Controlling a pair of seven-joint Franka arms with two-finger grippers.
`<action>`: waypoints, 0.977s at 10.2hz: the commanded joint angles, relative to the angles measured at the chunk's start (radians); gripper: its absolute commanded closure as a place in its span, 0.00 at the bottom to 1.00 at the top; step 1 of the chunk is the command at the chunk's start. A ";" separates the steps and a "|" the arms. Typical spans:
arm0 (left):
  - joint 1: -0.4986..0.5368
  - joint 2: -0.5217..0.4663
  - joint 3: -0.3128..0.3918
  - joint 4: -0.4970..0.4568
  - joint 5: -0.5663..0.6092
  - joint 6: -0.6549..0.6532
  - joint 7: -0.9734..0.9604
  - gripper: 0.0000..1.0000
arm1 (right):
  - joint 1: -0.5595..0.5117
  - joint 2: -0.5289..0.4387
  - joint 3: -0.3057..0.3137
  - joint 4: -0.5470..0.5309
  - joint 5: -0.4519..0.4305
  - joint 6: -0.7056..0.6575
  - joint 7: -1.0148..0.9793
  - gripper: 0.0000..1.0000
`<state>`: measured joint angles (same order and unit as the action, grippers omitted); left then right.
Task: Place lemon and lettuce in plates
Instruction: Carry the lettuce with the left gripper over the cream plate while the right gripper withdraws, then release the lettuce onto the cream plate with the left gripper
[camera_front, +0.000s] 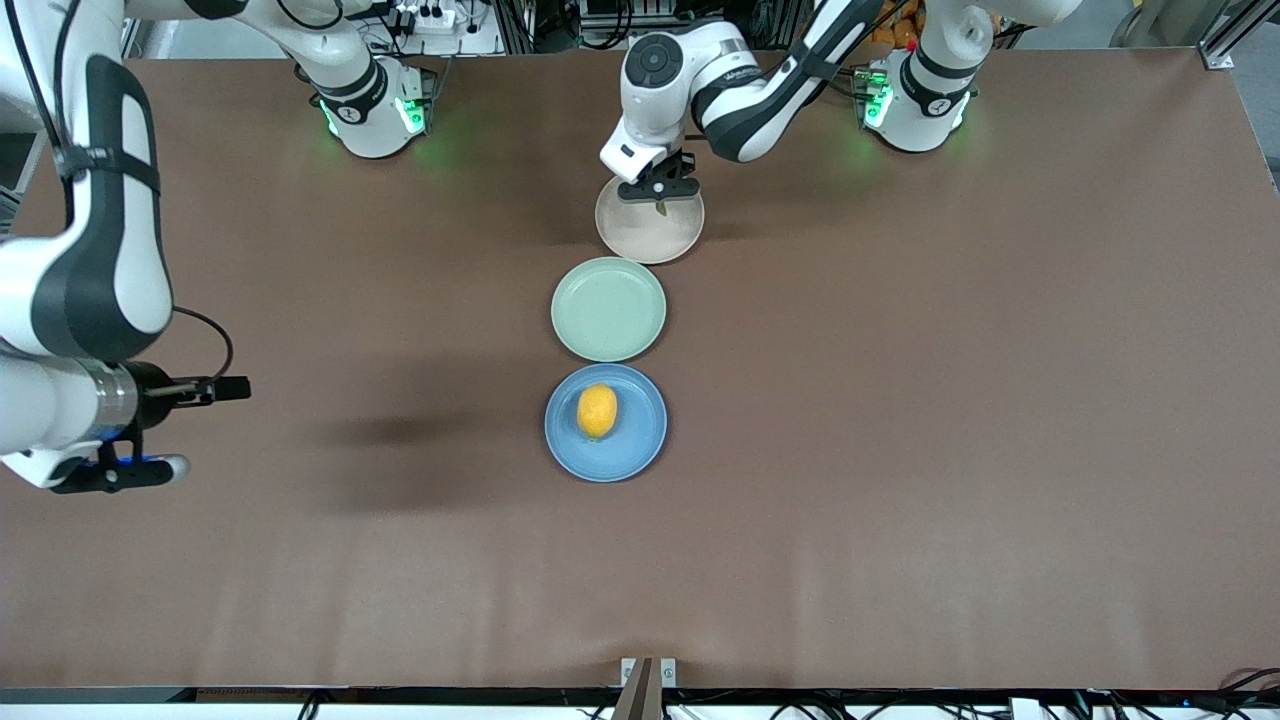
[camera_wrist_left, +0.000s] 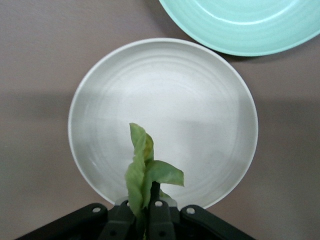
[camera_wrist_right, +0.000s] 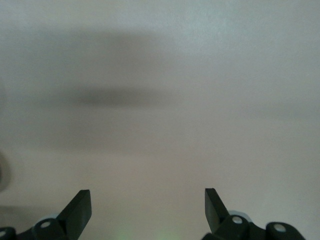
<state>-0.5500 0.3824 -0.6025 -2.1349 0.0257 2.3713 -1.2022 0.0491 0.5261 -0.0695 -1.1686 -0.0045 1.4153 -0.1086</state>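
Note:
The lemon (camera_front: 597, 410) lies in the blue plate (camera_front: 640, 445), the plate nearest the front camera. My left gripper (camera_front: 660, 203) hangs over the robot-side edge of the pale beige-pink plate (camera_front: 650, 238), shut on the lettuce (camera_front: 661, 209). In the left wrist view the green leaf (camera_wrist_left: 140, 170) sticks out from between the shut fingers of the left gripper (camera_wrist_left: 147, 215), above the plate (camera_wrist_left: 200, 100). My right gripper (camera_front: 225, 392) moves through the air at the right arm's end of the table. It is open and empty, with only bare table under it in the right wrist view (camera_wrist_right: 147, 200).
A pale green plate (camera_front: 608, 308) sits between the blue and the beige-pink plates; its rim also shows in the left wrist view (camera_wrist_left: 240, 25). The three plates form a row down the middle of the brown table (camera_front: 900, 400).

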 joint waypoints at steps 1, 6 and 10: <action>-0.008 0.062 0.007 0.056 0.026 -0.014 -0.019 1.00 | 0.012 -0.159 0.016 -0.084 -0.031 -0.012 0.012 0.00; -0.004 0.080 0.039 0.119 0.026 -0.052 -0.019 0.00 | 0.012 -0.509 0.016 -0.477 -0.012 0.129 0.017 0.00; -0.002 0.075 0.264 0.347 0.028 -0.250 -0.011 0.00 | 0.008 -0.517 0.008 -0.491 -0.014 0.192 0.017 0.00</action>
<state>-0.5460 0.4615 -0.4198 -1.8665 0.0325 2.1780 -1.2020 0.0574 0.0351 -0.0571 -1.6523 -0.0080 1.6131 -0.1048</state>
